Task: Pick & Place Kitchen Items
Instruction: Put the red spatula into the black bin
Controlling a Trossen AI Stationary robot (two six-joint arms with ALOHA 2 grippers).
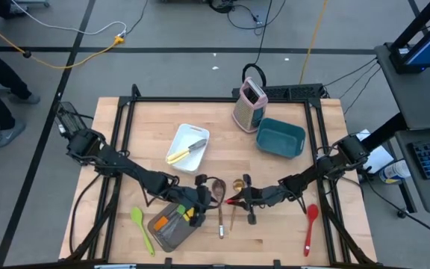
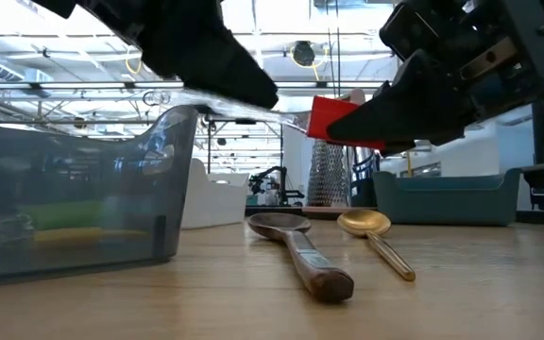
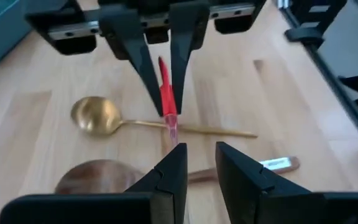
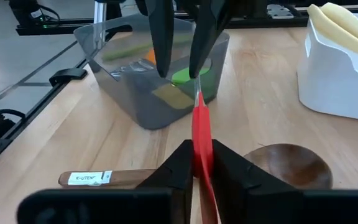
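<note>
Mid-handover at lower centre: right gripper [image 4: 197, 163] clenched on red spatula [image 4: 201, 134], left gripper [image 3: 199, 163] parted, empty; pan [image 1: 172, 224] part-filled; wooden spoon [image 1: 219, 202], gold spoon [image 1: 237, 191], green spatula [image 1: 142, 227], red spoon [image 1: 310, 226] remained on table [image 1: 275, 168].

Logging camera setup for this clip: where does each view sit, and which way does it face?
High: overhead, straight down; both arms.
Low: tabletop level, facing the wooden spoon and gold spoon; arms overhead.
Left wrist: past left gripper toward right gripper.
Right wrist: right gripper shut on red spatula, facing grey pan.
Wrist views share the spatula.
</note>
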